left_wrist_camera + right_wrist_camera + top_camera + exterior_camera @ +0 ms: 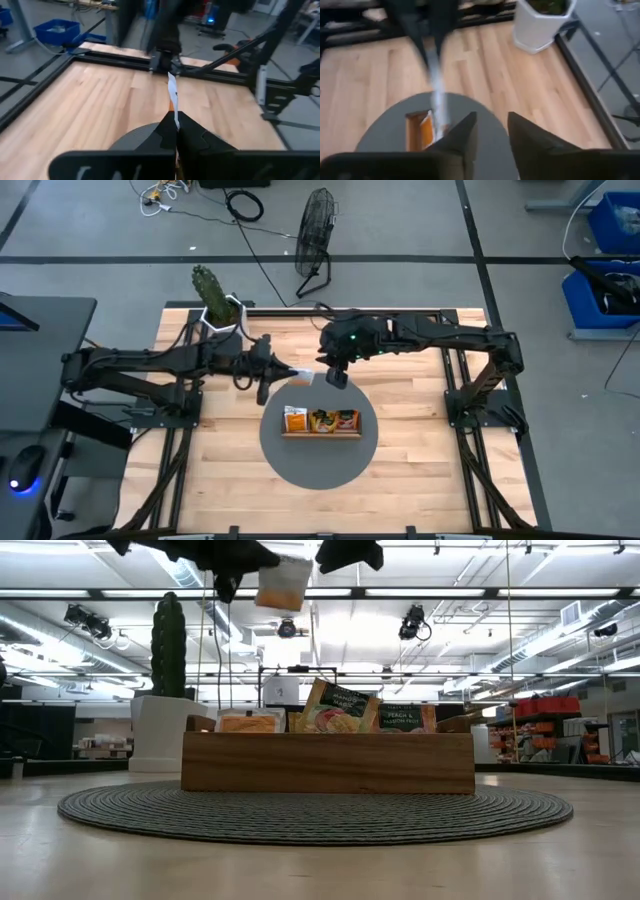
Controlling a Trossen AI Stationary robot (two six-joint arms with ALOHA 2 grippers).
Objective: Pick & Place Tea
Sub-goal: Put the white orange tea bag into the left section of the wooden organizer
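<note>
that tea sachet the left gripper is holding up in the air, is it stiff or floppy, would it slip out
The tea sachet looks thin and flat, edge-on a mere sliver, so probably light and somewhat bendy. It stands straight out from the left gripper without drooping, so likely stiff enough. Pinched only at one edge, it might slip or twist.

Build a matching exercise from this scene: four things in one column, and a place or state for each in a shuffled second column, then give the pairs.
Column one:
1. left gripper
2. right gripper
3. wooden tray
4. potted cactus

Column two:
A. stands at the table's far edge
B. sits on the round grey mat, sachets upright inside
C. shut on a pale tea sachet, held in the air
D. fingers apart, nothing between them

Pairs: 1-C, 2-D, 3-B, 4-A
</note>
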